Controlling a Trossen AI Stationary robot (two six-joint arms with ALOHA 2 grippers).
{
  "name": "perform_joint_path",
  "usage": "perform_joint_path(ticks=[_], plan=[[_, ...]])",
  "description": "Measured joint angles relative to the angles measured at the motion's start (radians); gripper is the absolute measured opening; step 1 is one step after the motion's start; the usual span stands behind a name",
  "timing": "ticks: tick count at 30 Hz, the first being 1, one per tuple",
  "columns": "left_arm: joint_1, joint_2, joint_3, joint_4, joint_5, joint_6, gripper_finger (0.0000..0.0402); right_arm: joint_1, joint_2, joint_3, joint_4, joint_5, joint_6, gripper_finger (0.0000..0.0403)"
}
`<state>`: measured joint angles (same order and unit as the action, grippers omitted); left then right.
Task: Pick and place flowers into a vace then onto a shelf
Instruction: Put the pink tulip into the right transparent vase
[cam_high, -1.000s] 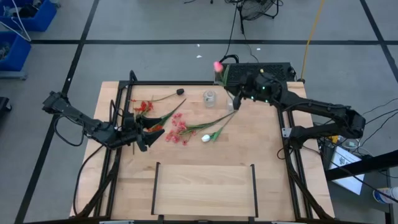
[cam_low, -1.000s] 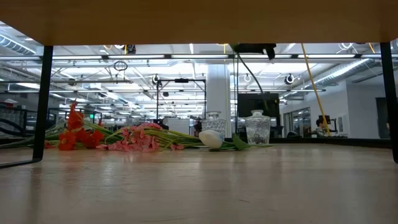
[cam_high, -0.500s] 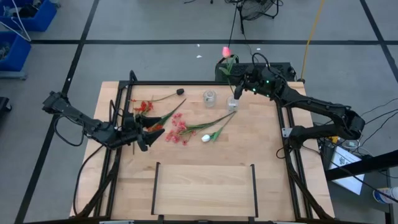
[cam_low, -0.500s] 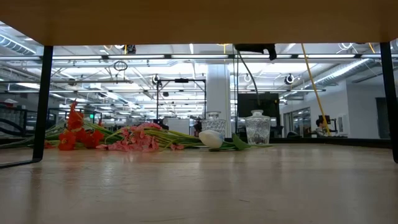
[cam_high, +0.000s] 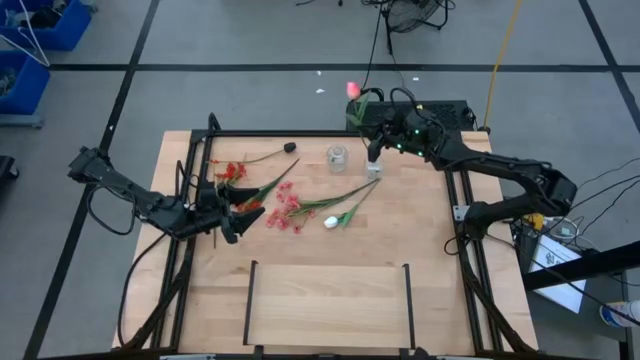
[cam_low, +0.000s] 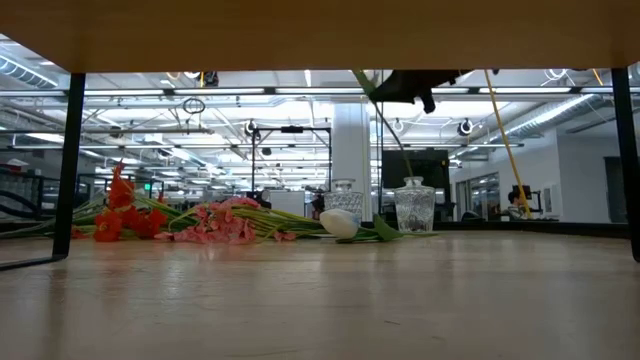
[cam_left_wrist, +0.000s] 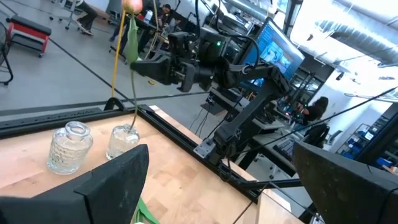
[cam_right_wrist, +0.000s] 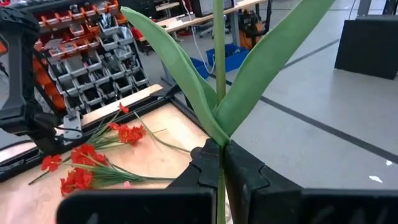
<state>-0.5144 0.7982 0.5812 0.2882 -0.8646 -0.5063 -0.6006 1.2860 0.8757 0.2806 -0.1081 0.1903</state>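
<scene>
Work is barely begun: right gripper (cam_high: 375, 143) pinches the pink-red tulip (cam_high: 352, 90) upright, its stem foot at a glass vase (cam_high: 373, 167); remaining flowers (cam_high: 290, 205) lie on the table, the shelf (cam_high: 328, 300) bare, left gripper (cam_high: 238, 218) spread beside them.

Blue bins (cam_high: 25, 55) on the grey floor beside the wooden table (cam_high: 430, 250)

I see the right gripper (cam_high: 375, 143) clamped on the pink-red tulip (cam_high: 353, 91) above a vase (cam_high: 373, 166); the left gripper (cam_high: 238, 208) sits open by the red sprays (cam_high: 232, 173).
</scene>
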Motion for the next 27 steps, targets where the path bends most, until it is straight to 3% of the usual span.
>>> perform_joint_path(ticks=[18, 27], plan=[[0.015, 0.0, 0.0, -0.002, -0.001, 0.04, 0.0399, -0.004, 0.037, -0.047, -0.035, 0.032, 0.008, 0.0002], [0.045, 0.0, 0.0, -0.007, -0.001, 0.04, 0.0399, -0.014, 0.036, -0.257, 0.27, 0.034, 0.187, 0.0002]])
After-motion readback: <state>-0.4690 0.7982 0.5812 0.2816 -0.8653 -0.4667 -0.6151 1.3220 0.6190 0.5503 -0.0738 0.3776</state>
